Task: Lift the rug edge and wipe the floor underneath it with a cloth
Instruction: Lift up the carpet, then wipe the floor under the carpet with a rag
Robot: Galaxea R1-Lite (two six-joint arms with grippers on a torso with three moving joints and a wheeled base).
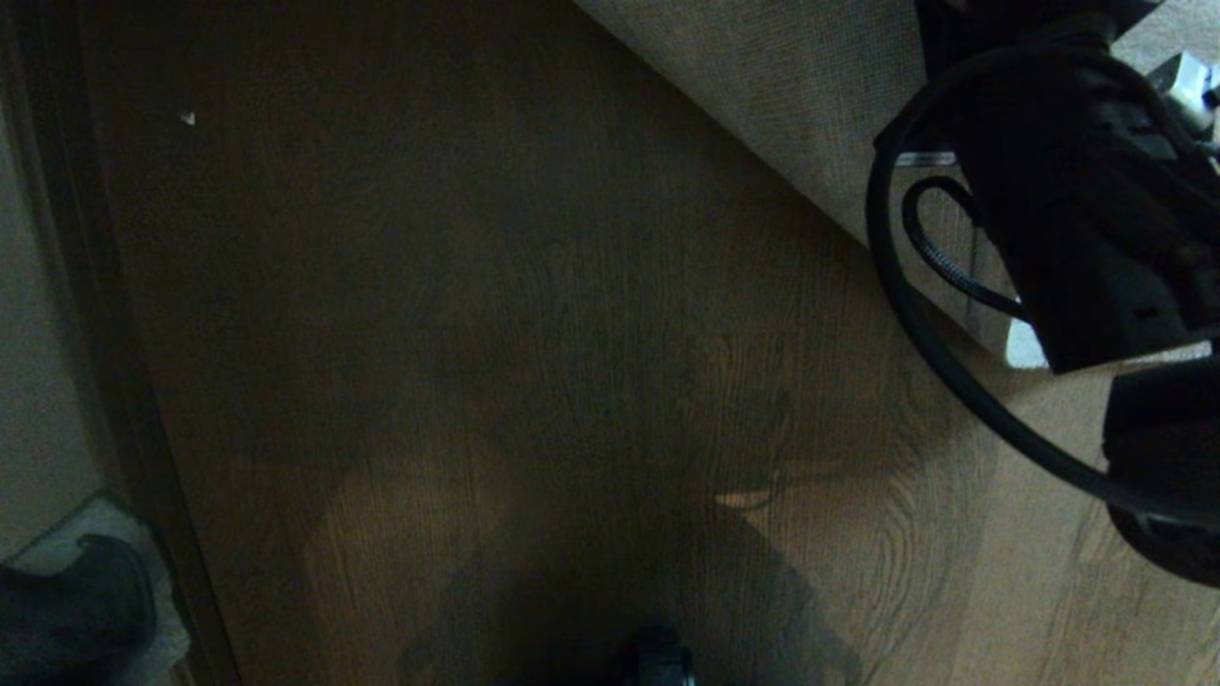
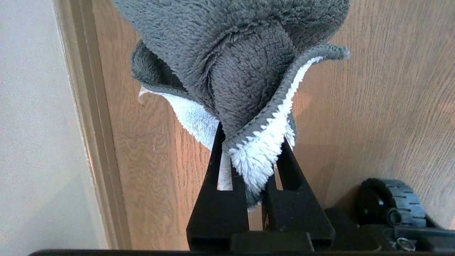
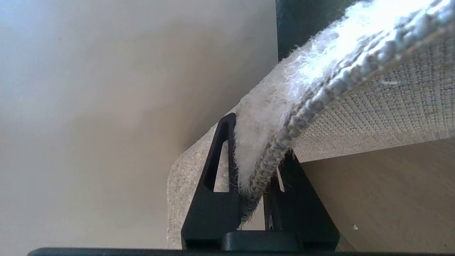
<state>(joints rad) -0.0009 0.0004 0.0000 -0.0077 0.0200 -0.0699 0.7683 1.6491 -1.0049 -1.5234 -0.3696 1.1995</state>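
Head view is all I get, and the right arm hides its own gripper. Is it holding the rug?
Observer: Yes. In the right wrist view the right gripper is shut on the rug edge, lifted so the woven backing shows.
Operator: Where's the cloth?
Observer: The left gripper is shut on the cloth, grey one side, white the other.
Operator: Is it wiping?
Observer: It hangs over the floor beside the baseboard; contact isn't visible.
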